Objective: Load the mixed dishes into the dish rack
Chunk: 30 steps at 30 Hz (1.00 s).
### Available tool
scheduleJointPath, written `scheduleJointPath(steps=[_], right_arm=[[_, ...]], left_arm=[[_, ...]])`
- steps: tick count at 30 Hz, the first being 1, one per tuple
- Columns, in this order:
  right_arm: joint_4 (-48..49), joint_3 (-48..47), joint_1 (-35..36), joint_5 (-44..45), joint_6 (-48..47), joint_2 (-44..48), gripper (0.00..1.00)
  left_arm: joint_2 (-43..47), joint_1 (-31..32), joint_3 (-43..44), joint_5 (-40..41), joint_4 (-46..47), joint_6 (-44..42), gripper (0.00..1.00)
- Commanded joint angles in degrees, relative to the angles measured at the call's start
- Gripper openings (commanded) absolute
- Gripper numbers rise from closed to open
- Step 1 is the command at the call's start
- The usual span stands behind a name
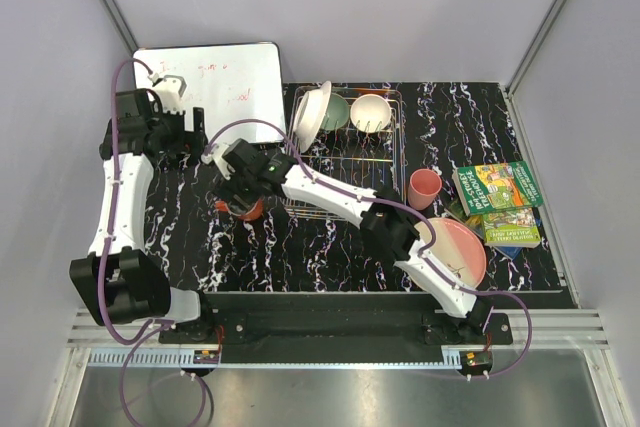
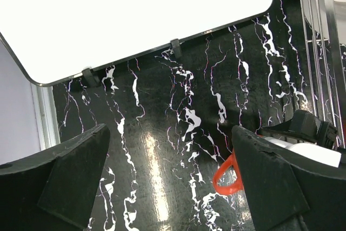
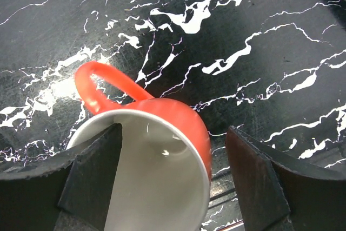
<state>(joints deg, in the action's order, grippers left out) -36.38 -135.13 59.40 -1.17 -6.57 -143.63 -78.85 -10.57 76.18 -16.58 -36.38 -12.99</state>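
Top external view gives us the left gripper [image 2: 170, 158] spread and empty by the whiteboard [image 1: 210, 72], then the right gripper [image 3: 173, 150] open astride the rim of the orange mug [image 3: 186, 125], on the table [image 1: 300, 247] just left of the dish rack [image 1: 345, 162]. We judge the right arm nearer. The rack holds a white plate [image 1: 311, 113], green bowl [image 1: 337, 110] and cream bowl [image 1: 371, 112], with the pink cup [image 1: 424, 188] and pink plate [image 1: 466, 243] lying beyond.

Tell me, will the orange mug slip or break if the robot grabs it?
Probably stiff and breakable: the orange mug looks like glazed ceramic. Its shiny glaze may slip in the right gripper. The handle would likely stop it rolling far.
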Motion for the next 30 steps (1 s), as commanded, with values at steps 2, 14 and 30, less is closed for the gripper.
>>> scheduleJointPath(steps=[2,14,30], right_arm=[[3.5,-5.2,-1.7,-0.9,1.2,6.3,0.85],[4.1,-6.9,-5.2,-0.5,0.6,8.8,0.86],[3.3,52.8,-11.5,34.9,28.3,62.3,1.00]], left_arm=[[0.8,0.0,0.5,-2.6,-1.0,0.4,0.99],[1.6,0.0,1.3,-3.5,-1.7,1.2,0.99],[8.6,13.6,7.8,-15.8,-31.4,-23.1,0.99]])
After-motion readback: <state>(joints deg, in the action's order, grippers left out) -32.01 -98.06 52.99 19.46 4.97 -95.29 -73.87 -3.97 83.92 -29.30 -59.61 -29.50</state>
